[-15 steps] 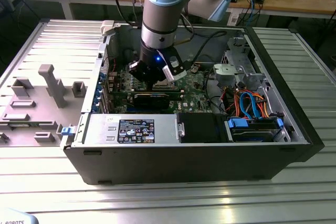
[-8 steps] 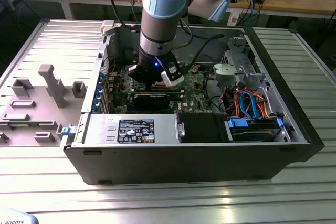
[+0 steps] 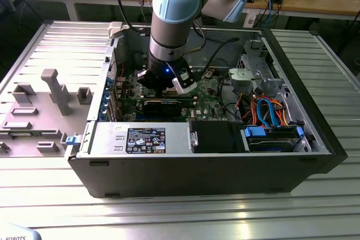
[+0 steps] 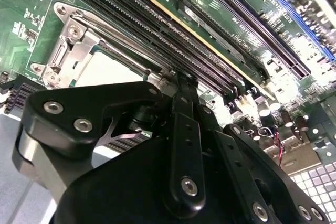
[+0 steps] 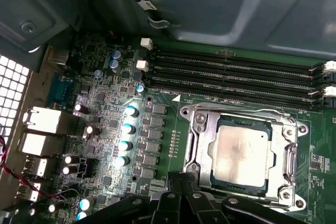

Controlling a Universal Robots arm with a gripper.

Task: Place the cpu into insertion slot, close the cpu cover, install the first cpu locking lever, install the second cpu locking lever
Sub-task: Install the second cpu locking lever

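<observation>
Black linkage of the jaws (image 4: 178, 85) looms closest in the second wrist view, its bolted arms reaching toward the green motherboard (image 4: 220, 19); the jaws are closed, with nothing between them. Just past their tip sits the insertion slot (image 4: 68, 51), with the cpu (image 4: 107, 69) lying flat inside it as a pale square.

Seen in the first wrist view, the cpu (image 5: 242, 149) rests seated in the insertion slot (image 5: 194, 124), its dull silver top showing through the square window of the cpu cover (image 5: 286, 158), which lies down over the chip. Dark parts of the jaws (image 5: 181, 203) sit right beside the socket's rim, near one corner of it, not on the chip itself. Long black RAM slots (image 5: 236, 74) run along the far side of the socket, and small cylindrical capacitors (image 5: 126, 145) stand beside it.

From the exterior view, the arm (image 3: 174, 21) comes down into the open computer case (image 3: 197, 172), which rests on a ribbed metal bench (image 3: 180, 217), with the jaws (image 3: 166, 85) low over the motherboard (image 3: 208, 102)
</observation>
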